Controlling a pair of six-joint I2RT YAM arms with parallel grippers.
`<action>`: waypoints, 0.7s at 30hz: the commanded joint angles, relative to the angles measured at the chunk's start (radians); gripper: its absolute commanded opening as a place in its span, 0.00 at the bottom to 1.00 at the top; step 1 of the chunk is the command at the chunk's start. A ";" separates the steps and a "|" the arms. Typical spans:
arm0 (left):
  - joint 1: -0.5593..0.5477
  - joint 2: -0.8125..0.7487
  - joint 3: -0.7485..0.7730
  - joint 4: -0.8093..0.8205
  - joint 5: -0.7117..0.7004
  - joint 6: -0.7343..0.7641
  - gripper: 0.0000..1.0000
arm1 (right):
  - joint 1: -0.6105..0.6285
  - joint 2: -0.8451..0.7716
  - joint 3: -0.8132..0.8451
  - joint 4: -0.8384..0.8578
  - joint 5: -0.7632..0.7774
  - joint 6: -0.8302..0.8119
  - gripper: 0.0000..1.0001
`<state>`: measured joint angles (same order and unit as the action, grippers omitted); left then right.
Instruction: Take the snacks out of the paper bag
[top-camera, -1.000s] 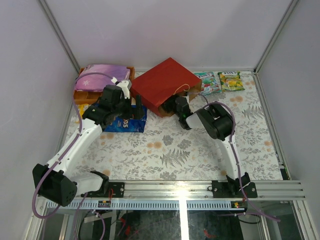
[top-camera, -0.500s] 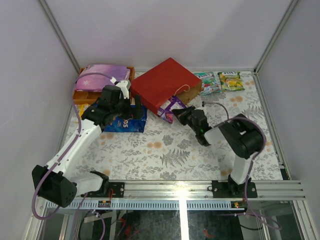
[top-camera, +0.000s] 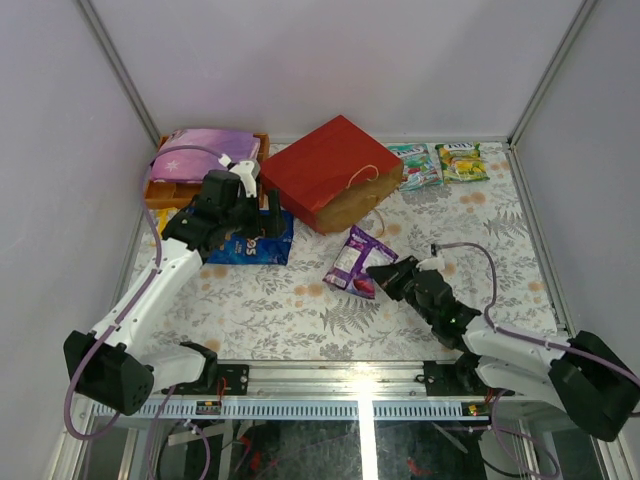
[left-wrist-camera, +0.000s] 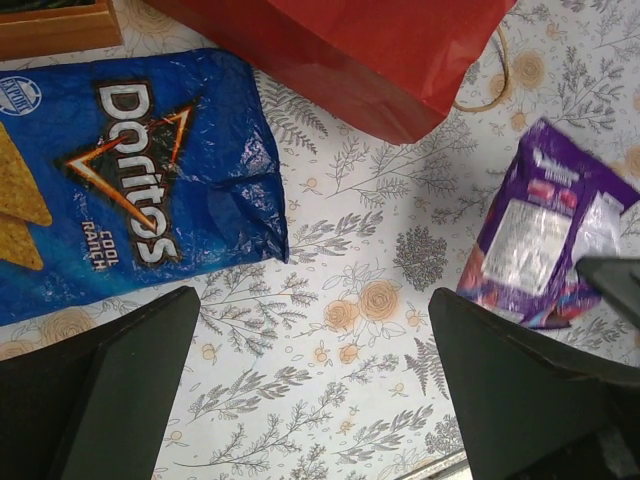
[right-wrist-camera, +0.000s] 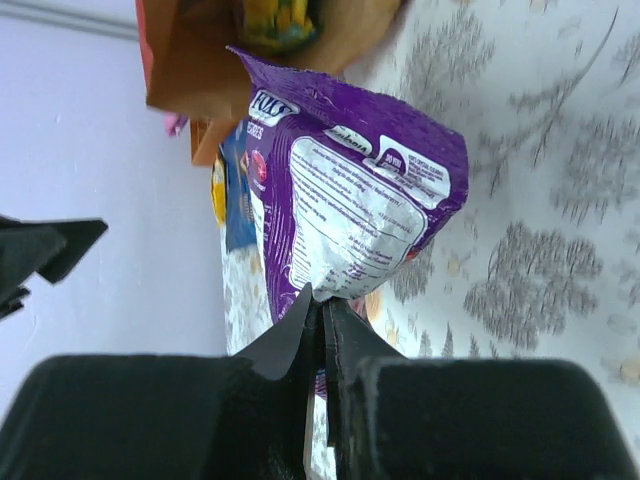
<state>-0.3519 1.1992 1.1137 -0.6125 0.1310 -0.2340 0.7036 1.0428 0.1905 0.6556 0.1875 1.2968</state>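
The red paper bag (top-camera: 325, 170) lies on its side at the back, its brown mouth (right-wrist-camera: 200, 50) facing the front right with a yellow packet (right-wrist-camera: 275, 20) inside. My right gripper (top-camera: 378, 274) is shut on the edge of a purple snack packet (top-camera: 353, 262), held out in front of the bag above the table; the same purple snack packet (right-wrist-camera: 350, 200) fills the right wrist view. The blue Doritos bag (top-camera: 250, 240) lies flat left of the paper bag. My left gripper (top-camera: 262, 208) hovers open above the Doritos bag (left-wrist-camera: 120, 180), nothing between its fingers. Two green packets (top-camera: 440, 163) lie at the back right.
An orange compartment tray (top-camera: 165, 188) with a pink-purple starry pouch (top-camera: 205, 148) on it stands at the back left. Metal frame posts and pale walls close in the table on the left, right and back. A cord handle (top-camera: 365, 178) trails from the bag's mouth.
My right gripper has pulled back from the paper bag's mouth toward the front, drawing the purple packet out with it. The left arm has not moved.
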 joint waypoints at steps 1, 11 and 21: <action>0.014 -0.020 -0.004 0.046 0.009 -0.003 1.00 | 0.149 -0.094 -0.011 -0.155 0.230 0.126 0.04; 0.006 -0.067 -0.098 0.093 0.036 -0.169 1.00 | 0.330 0.155 0.288 -0.399 0.320 0.132 0.78; -0.204 -0.136 -0.377 0.399 0.049 -0.501 0.77 | 0.271 -0.150 0.329 -0.551 0.405 -0.330 0.73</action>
<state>-0.4606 1.0451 0.7998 -0.4122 0.1753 -0.5728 1.0302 0.9401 0.4549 0.1566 0.5682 1.2095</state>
